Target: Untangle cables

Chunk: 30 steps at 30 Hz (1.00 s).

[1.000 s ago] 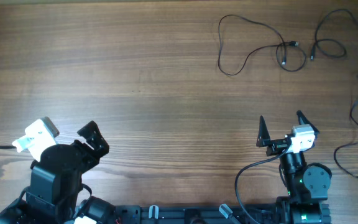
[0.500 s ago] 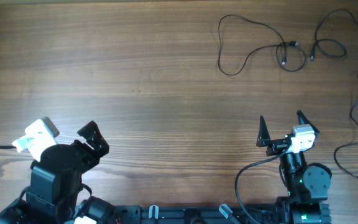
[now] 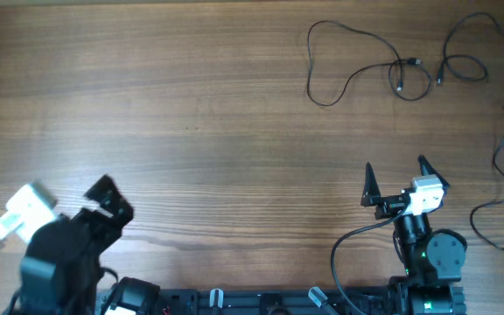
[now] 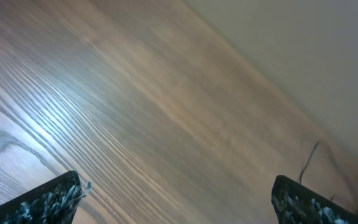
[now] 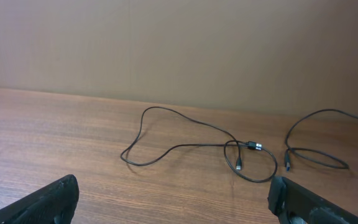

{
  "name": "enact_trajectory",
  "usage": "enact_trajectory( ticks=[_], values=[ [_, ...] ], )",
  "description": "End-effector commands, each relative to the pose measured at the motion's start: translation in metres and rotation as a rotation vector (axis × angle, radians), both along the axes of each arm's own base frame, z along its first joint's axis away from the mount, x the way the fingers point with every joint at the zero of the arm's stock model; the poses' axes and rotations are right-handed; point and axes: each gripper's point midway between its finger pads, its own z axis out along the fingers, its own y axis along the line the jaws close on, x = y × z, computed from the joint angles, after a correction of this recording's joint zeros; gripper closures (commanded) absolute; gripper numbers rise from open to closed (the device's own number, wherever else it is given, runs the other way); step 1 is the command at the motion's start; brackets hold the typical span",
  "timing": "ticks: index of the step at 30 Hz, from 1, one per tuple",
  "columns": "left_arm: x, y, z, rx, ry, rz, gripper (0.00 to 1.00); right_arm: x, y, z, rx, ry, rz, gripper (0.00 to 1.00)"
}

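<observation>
Several thin black cables lie at the far right of the wooden table. One cable makes a wide loop and a small loop, with its plug at the crossing. A second cable lies to its right. A third cable runs down the right edge. The right wrist view shows the looped cable and the second cable ahead. My right gripper is open and empty, well short of them. My left gripper is open and empty at the near left. A bit of cable shows far off in its view.
The table is bare wood. Both arm bases stand at the near edge. The right arm's thick black wiring curls beside its base. A plain wall rises behind the table's far edge in the right wrist view.
My left arm has swung to the left and a little toward the near edge. The right arm and the cables have not moved.
</observation>
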Motion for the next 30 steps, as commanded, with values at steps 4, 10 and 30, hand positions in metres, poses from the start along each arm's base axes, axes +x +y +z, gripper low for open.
enact_trajectory(
  ticks=[4,10,30],
  values=[
    [-0.045,0.028,0.021,-0.049,-0.201,0.141,0.00,-0.001,-0.003,0.004,-0.019,-0.020,-0.018,0.00],
    [-0.098,0.044,0.034,-0.070,-0.409,0.266,0.00,-0.001,-0.003,0.004,-0.019,-0.020,-0.018,0.00],
    [-0.141,0.045,-0.014,-0.055,-0.306,0.303,0.00,-0.001,-0.003,0.004,-0.019,-0.020,-0.018,0.00]
  ],
)
